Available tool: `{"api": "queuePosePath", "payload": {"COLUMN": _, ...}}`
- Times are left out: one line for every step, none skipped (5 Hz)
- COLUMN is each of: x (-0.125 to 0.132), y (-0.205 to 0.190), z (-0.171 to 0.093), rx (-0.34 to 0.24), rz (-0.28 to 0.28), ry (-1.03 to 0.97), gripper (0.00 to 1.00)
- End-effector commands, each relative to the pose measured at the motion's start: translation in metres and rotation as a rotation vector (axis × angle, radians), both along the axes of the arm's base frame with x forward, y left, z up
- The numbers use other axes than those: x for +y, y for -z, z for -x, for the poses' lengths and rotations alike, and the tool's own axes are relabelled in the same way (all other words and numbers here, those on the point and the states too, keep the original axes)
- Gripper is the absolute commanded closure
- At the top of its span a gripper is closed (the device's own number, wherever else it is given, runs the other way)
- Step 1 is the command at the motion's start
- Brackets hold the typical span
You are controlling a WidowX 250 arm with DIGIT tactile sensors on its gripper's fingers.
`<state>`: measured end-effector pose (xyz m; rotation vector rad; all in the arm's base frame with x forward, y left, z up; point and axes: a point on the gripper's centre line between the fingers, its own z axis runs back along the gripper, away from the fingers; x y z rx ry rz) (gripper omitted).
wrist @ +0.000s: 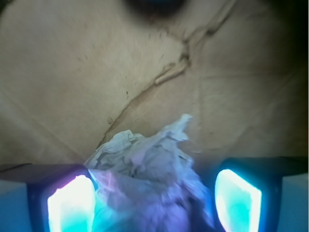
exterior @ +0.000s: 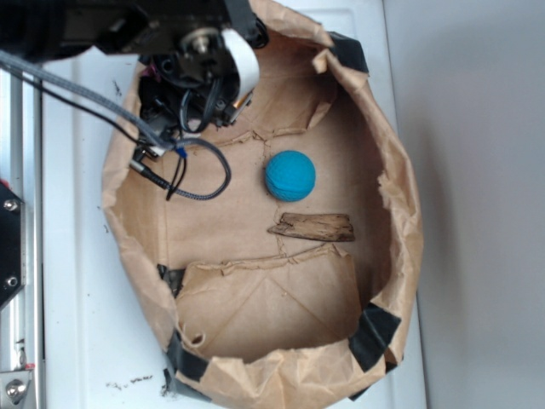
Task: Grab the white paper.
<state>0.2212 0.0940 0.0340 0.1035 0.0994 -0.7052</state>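
A torn brown paper bag (exterior: 387, 213), its rim rolled down into a wide bowl, fills the exterior frame. Inside lie one blue ball (exterior: 290, 175) at centre and one flat wood scrap (exterior: 312, 227) just below it. At upper left, the black gripper (wrist: 154, 193) has its jaws spread around one crumpled white paper wad (wrist: 145, 169); whether they pinch it, I cannot tell.
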Motion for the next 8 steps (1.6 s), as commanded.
{"api": "queuePosePath", "payload": {"x": -0.007, "y": 0.013, "z": -0.001, "rx": -0.009, "rz": -0.054, "ry": -0.007, "gripper": 1.00}}
{"api": "queuePosePath", "payload": {"x": -0.006, "y": 0.011, "z": 0.000, "rx": -0.028, "rz": -0.056, "ry": -0.014, "gripper": 1.00}}
{"api": "queuePosePath", "payload": {"x": -0.005, "y": 0.008, "z": 0.000, "rx": -0.033, "rz": -0.046, "ry": -0.008, "gripper": 1.00}}
{"api": "queuePosePath", "payload": {"x": -0.005, "y": 0.005, "z": 0.000, "rx": -0.044, "rz": -0.040, "ry": -0.004, "gripper": 1.00}}
{"api": "queuePosePath", "payload": {"x": -0.010, "y": -0.024, "z": -0.002, "rx": -0.101, "rz": 0.054, "ry": -0.015, "gripper": 1.00}}
{"api": "queuePosePath", "payload": {"x": -0.030, "y": -0.074, "z": -0.006, "rx": -0.198, "rz": 0.240, "ry": -0.059, "gripper": 1.00}}
{"api": "queuePosePath", "payload": {"x": -0.054, "y": -0.125, "z": -0.011, "rx": -0.252, "rz": 0.307, "ry": -0.107, "gripper": 1.00}}
{"api": "queuePosePath", "payload": {"x": -0.072, "y": -0.151, "z": -0.019, "rx": -0.242, "rz": 0.298, "ry": -0.134, "gripper": 1.00}}
